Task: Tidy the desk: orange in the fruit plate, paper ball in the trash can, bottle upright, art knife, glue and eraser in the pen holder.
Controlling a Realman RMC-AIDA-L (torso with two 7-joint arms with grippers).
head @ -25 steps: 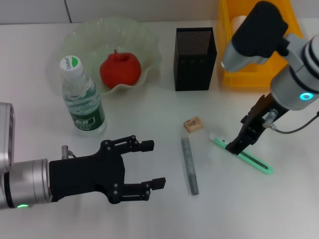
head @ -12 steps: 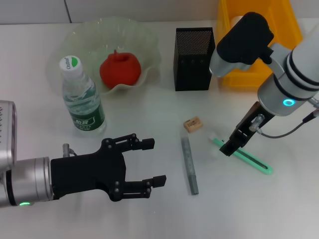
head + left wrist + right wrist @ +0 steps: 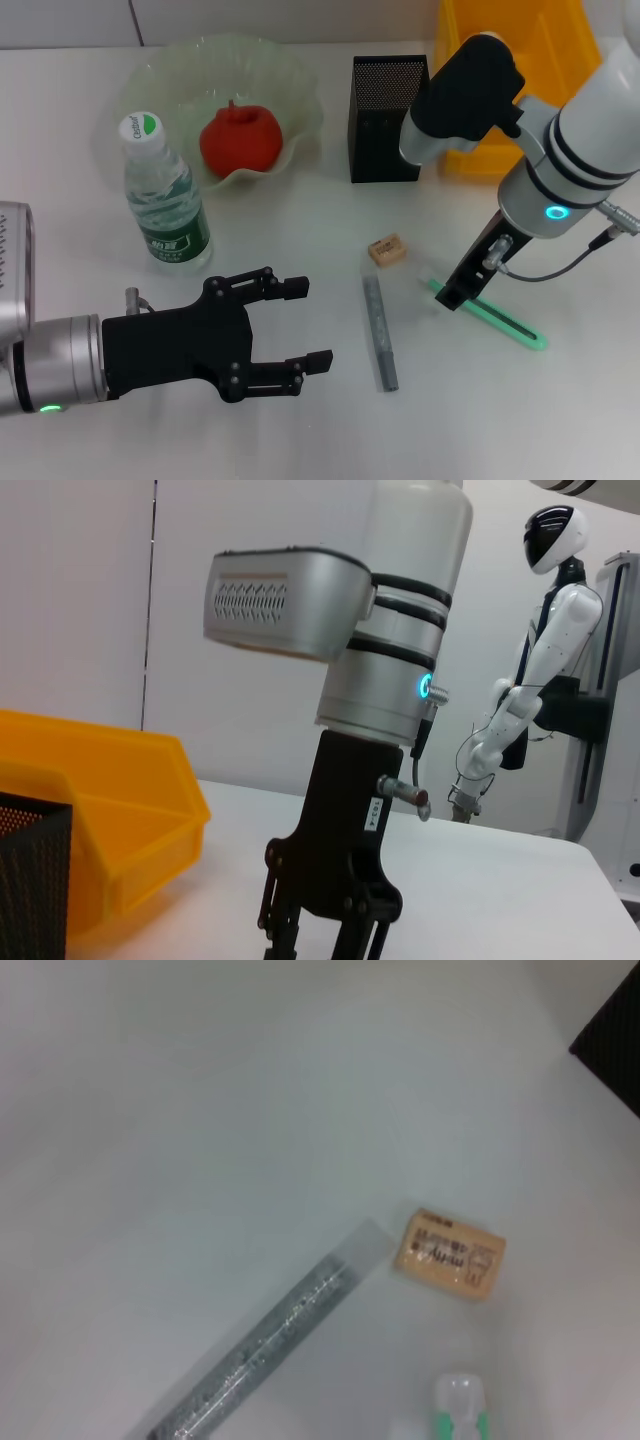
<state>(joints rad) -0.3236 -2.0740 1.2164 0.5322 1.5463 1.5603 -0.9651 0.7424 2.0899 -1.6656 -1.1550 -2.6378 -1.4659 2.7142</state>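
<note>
The orange (image 3: 240, 138) lies in the fruit plate (image 3: 150, 70), and the bottle (image 3: 165, 205) stands upright in front of it. My right gripper (image 3: 455, 293) is down at the white end of the art knife (image 3: 510, 325), which lies flat on the table. The glue (image 3: 379, 335) and eraser (image 3: 386, 250) lie left of the knife. The right wrist view shows the eraser (image 3: 448, 1253), the glue (image 3: 265, 1345) and the knife's tip (image 3: 460, 1400). My left gripper (image 3: 312, 326) hovers open and empty at the front left. The pen holder (image 3: 390, 120) stands beside the trash can (image 3: 570, 30). The paper ball is hidden.
My right arm crosses over the trash can and the table's right side. In the left wrist view the right gripper (image 3: 325, 935) stands to the right of the trash can (image 3: 110, 800) and the pen holder (image 3: 30, 880). A white humanoid figure (image 3: 530, 680) stands far behind.
My right gripper has slid left along the art knife toward its white end, and the arm has swung left. The knife and my left gripper have stayed put.
</note>
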